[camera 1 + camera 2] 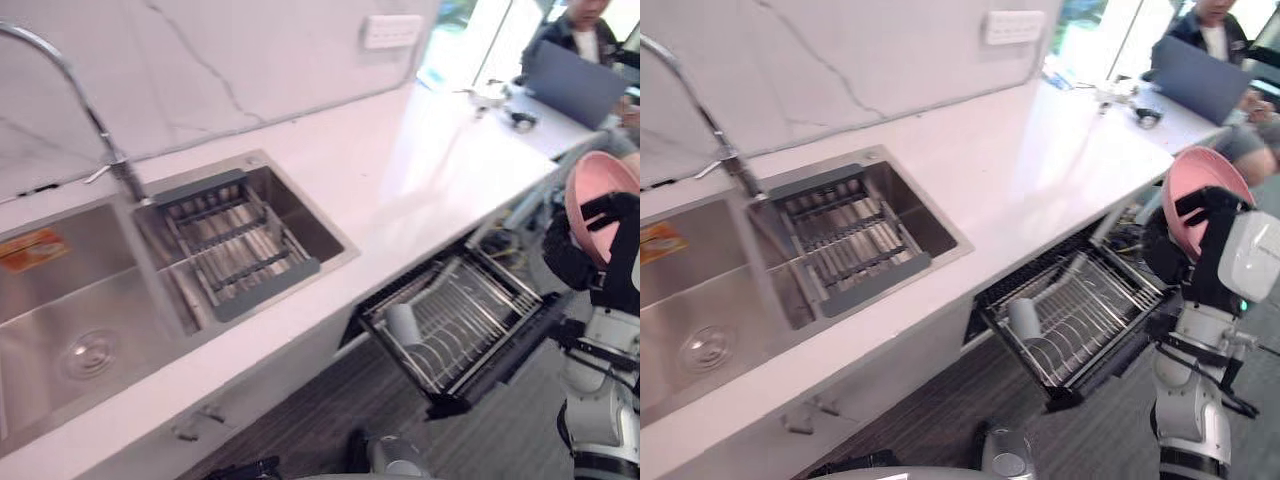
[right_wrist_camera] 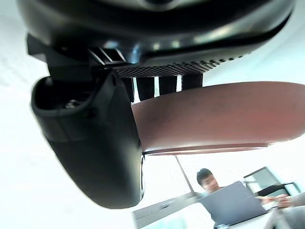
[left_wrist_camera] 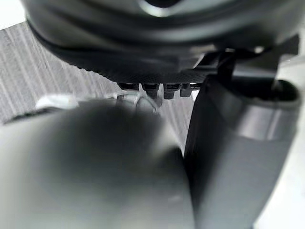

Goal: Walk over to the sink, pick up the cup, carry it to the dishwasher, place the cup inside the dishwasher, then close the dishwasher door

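Observation:
A pink bowl (image 1: 600, 195) is held up at the right of the scene, and my right hand (image 1: 570, 255) is shut on it, fingers curled over its rim. In the right wrist view the bowl's (image 2: 224, 114) pink wall lies between the thumb and the fingers (image 2: 167, 85). Below and left of the bowl, the dishwasher (image 1: 490, 375) stands pulled open under the counter, its wire rack (image 1: 470, 310) showing. My left hand (image 3: 157, 38) hangs over the striped floor with nothing in it, fingers relaxed.
A pale cup (image 1: 403, 325) lies in the rack's left part. The white counter (image 1: 420, 170) holds a double sink (image 1: 60, 300) with a drainer basket (image 1: 235, 245) and a faucet (image 1: 95, 125). A person (image 1: 585, 30) sits behind a laptop (image 1: 575, 80) at the far right.

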Robot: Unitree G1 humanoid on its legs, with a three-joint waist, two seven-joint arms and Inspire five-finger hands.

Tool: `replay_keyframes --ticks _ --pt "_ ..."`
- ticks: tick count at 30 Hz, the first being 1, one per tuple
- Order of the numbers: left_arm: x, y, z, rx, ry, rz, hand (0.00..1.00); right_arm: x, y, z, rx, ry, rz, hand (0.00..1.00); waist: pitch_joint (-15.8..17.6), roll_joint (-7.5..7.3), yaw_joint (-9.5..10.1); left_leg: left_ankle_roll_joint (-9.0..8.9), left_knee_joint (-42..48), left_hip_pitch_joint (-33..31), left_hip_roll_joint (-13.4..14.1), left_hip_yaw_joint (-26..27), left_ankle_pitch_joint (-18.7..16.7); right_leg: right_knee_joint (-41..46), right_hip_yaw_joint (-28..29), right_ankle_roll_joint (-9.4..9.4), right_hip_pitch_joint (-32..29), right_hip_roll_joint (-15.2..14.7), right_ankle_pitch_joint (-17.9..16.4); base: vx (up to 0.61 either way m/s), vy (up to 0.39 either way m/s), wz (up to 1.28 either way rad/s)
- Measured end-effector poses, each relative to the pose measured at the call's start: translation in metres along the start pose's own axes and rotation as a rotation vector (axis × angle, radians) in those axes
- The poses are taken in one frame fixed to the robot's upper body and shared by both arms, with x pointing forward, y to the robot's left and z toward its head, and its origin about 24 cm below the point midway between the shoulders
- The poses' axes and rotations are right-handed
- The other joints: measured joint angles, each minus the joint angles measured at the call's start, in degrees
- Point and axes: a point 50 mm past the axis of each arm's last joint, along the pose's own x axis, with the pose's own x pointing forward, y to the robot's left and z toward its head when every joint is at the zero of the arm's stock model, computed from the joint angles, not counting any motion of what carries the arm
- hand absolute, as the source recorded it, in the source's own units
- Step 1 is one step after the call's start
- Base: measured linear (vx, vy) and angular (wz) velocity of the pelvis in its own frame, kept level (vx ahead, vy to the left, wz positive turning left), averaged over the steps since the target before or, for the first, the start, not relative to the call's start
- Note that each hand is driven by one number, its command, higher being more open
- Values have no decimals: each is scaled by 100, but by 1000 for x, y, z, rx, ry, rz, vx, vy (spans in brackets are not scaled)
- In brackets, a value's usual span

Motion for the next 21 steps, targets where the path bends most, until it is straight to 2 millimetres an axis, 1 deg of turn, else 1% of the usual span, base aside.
replay_keyframes --ticks 1,2,4,5,6,7,9,11,12,14,17,19,20,21 --pt "0 0 5 -3 -11 3 100 0 1 -2 -2 5 -4 0 -15 -19 23 -44 144 -123 27 -58 -34 -263 12 6 -15 122 9 42 -271 -97" --pt "1 -3 8 -21 -23 1 100 -3 15 -4 9 27 26 0 -19 -26 238 -155 189 -224 62 -165 17 -1295 8 -20 299 495 34 5 -218 -92" --pt "1 0 7 -34 -20 10 100 -12 27 -5 17 46 85 0 -47 -91 231 -262 193 -232 14 -52 37 -2108 83 15 593 613 54 -21 -222 -62" --pt "1 -1 6 -59 -21 7 100 -20 35 -6 25 68 128 0 -44 -97 234 -294 194 -238 -56 -3 37 -2486 137 123 703 630 80 -43 -171 -32" --pt "1 -3 5 -71 -21 5 100 -25 39 -7 27 84 151 0 -40 -47 235 -311 174 -244 -84 -14 48 -2555 150 137 701 651 111 -60 -88 -27" --pt "2 -5 2 -83 -15 0 100 -33 44 -11 27 115 185 0 -26 -17 233 -338 83 -220 -137 -108 76 -2549 170 138 683 659 112 -67 -24 -11" --pt "2 -8 -6 -109 -2 -10 100 -55 50 -19 14 189 266 0 -76 102 249 -349 -84 -171 -212 -289 149 -2547 164 140 692 664 108 -61 13 0" --pt "2 -8 -7 -111 -6 -11 100 -62 51 -20 13 200 304 0 -75 125 247 -348 -151 -174 -263 -400 174 -2546 131 149 692 643 110 -43 37 10" --pt "2 -8 -7 -110 -10 -11 100 -65 53 -20 16 200 333 0 -86 167 248 -314 -213 -173 -303 -477 221 -2547 88 165 698 618 113 -46 52 21" --pt "2 -8 -6 -110 -18 -12 100 -68 57 -17 25 192 360 0 -46 187 247 -272 -316 -197 -381 -680 276 -2551 -6 198 707 569 125 -41 66 30" --pt "3 -13 -2 -105 -35 -27 100 -72 71 -14 26 209 413 0 51 295 266 -178 -345 -334 -511 -979 346 -2572 -269 268 718 450 155 -34 77 51" --pt "3 -23 3 -99 -57 -68 100 -70 82 -18 12 243 437 0 207 490 387 -75 -345 -490 -630 -1250 415 -2571 -469 329 725 368 193 -18 69 53" --pt "3 -25 4 -94 -60 -80 100 -67 86 -19 7 249 440 0 258 546 397 -49 -343 -542 -658 -1316 434 -2570 -534 344 721 342 205 -33 73 57" --pt "3 -31 9 -102 -76 -105 100 -57 94 -18 2 258 441 0 395 645 434 14 -333 -639 -706 -1437 480 -2567 -634 356 698 296 230 -62 75 51"
